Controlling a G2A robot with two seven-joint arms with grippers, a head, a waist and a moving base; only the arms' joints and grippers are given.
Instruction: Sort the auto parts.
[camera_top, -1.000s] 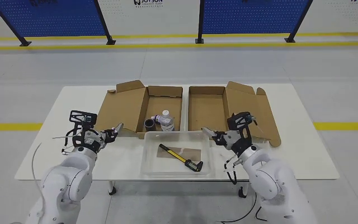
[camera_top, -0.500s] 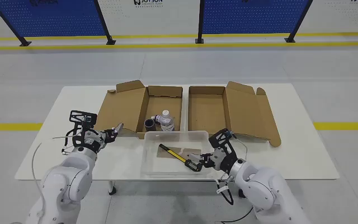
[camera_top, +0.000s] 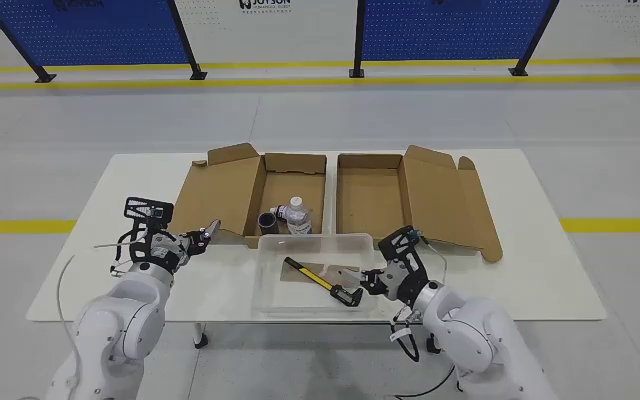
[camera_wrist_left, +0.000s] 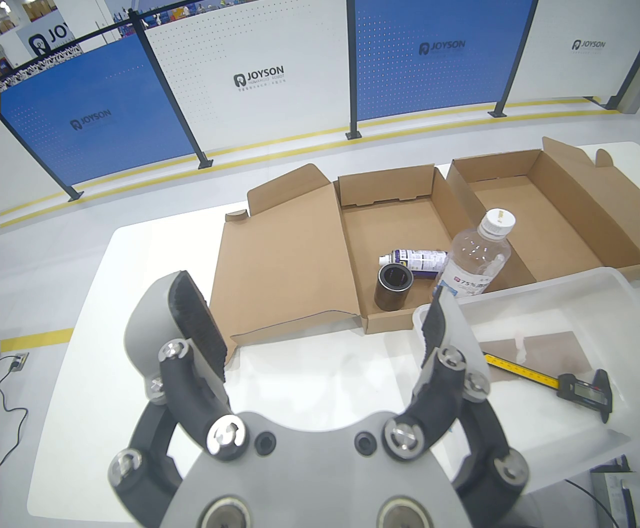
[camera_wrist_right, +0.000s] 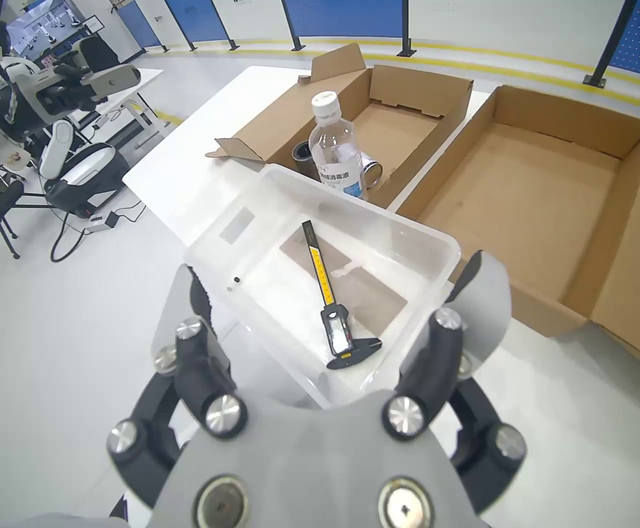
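Cardboard left box (camera_top: 295, 185) holds a clear bottle (camera_top: 297, 213), a black cylinder (camera_top: 268, 221) and a spray can (camera_wrist_left: 415, 259) lying flat. Right box (camera_top: 365, 195) sits just beside it. The clear plastic bin (camera_top: 262, 275) in front holds the caliper (camera_top: 322, 281). Right gripper (camera_top: 366, 285) hangs over the caliper's head, jaws spread. Pick step, I judge. Next move: lower, then close across the beam. Left gripper (camera_top: 207, 233) is spread wide and holds nothing, beside the bin.
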